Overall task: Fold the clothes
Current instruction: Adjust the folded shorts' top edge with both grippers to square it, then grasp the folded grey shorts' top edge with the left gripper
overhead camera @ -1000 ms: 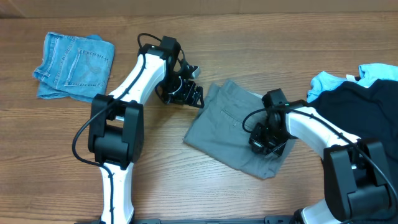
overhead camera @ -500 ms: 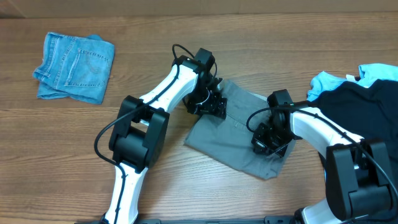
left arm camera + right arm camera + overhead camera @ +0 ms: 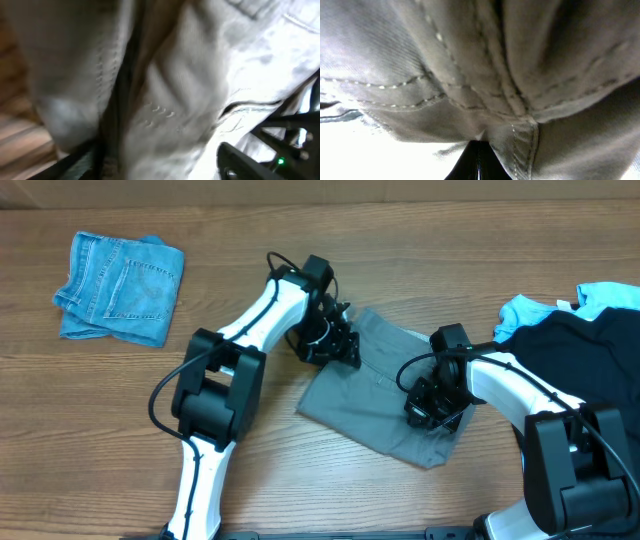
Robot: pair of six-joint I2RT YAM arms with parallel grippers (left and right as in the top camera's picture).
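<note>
A grey garment (image 3: 375, 395) lies partly folded at the table's centre. My left gripper (image 3: 336, 346) sits over its upper left edge. In the left wrist view the grey cloth (image 3: 165, 75) fills the frame, and the fingers (image 3: 160, 162) stand apart with cloth between them. My right gripper (image 3: 431, 406) rests on the garment's right part. In the right wrist view its fingers (image 3: 479, 152) are closed together, pinching a seamed fold of the grey cloth (image 3: 470, 65).
A folded pair of blue jeans (image 3: 118, 285) lies at the far left. A pile of dark navy (image 3: 585, 345) and light blue clothes (image 3: 525, 312) lies at the right edge. Bare wooden table (image 3: 300, 480) lies in front of the garment.
My left arm swung right from the bare table onto the garment's upper left edge, then eased back slightly left. The right gripper stayed on the cloth.
</note>
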